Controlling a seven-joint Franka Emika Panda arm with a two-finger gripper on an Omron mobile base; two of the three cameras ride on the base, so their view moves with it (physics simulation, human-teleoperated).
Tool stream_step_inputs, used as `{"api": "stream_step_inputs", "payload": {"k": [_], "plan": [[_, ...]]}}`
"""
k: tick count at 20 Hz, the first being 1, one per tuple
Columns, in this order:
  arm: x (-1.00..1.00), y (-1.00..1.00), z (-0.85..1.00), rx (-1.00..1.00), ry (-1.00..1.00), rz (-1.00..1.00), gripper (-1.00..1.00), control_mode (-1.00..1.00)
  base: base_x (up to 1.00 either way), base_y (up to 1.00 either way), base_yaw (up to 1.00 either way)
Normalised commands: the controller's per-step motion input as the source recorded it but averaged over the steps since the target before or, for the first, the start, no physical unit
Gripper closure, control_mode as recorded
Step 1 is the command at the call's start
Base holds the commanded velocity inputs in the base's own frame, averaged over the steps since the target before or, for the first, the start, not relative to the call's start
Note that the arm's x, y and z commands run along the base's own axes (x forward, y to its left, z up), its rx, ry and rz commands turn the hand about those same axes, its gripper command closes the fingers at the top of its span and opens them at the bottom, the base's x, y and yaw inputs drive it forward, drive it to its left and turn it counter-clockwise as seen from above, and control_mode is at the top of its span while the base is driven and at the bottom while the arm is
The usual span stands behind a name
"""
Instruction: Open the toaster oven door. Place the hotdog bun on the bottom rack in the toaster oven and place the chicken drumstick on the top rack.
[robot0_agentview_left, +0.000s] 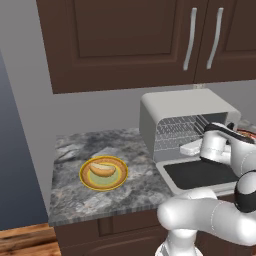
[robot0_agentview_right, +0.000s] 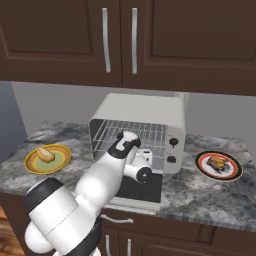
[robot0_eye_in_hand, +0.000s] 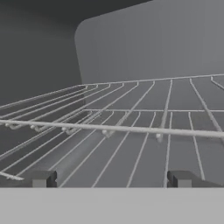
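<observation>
The toaster oven door (robot0_agentview_right: 142, 189) lies open. The empty hand (robot0_eye_in_hand: 109, 179) is open wide at the rack (robot0_eye_in_hand: 131, 131), while the hotdog bun (robot0_agentview_left: 102, 170) waits on its plate.

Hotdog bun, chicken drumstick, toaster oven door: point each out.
hotdog bun (robot0_agentview_left: 102, 170): left base view, middle of the roll on the yellow plate.
chicken drumstick (robot0_agentview_right: 217, 162): right base view, meat's centre on the red-rimmed plate.
toaster oven door (robot0_agentview_left: 192, 173): left base view, dark glass, folded down.

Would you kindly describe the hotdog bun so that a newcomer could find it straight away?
Start at the grey toaster oven on the counter and look left to the yellow plate. The hotdog bun on it is pale tan, unlike the darker brown chicken drumstick on the red-rimmed plate to the right.
</observation>
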Motion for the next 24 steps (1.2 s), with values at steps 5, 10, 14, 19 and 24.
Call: {"api": "stream_step_inputs", "payload": {"k": [5, 10, 14, 19, 24], "plan": [[0.00, -0.04, -0.31, 0.01, 0.06, 0.04, -1.00, -1.00, 0.00, 0.00, 0.00], [-0.01, -0.05, -0.16, 0.00, 0.10, 0.06, -1.00, -1.00, 0.00, 0.00, 0.00], [-0.05, -0.07, 0.00, 0.02, 0.00, 0.06, -1.00, -1.00, 0.00, 0.00, 0.00], [-0.07, -0.02, 0.00, 0.08, 0.00, 0.04, -1.00, -1.00, 0.00, 0.00, 0.00], [0.02, 0.00, 0.01, 0.08, 0.00, 0.02, -1.00, -1.00, 0.00, 0.00, 0.00]]}}
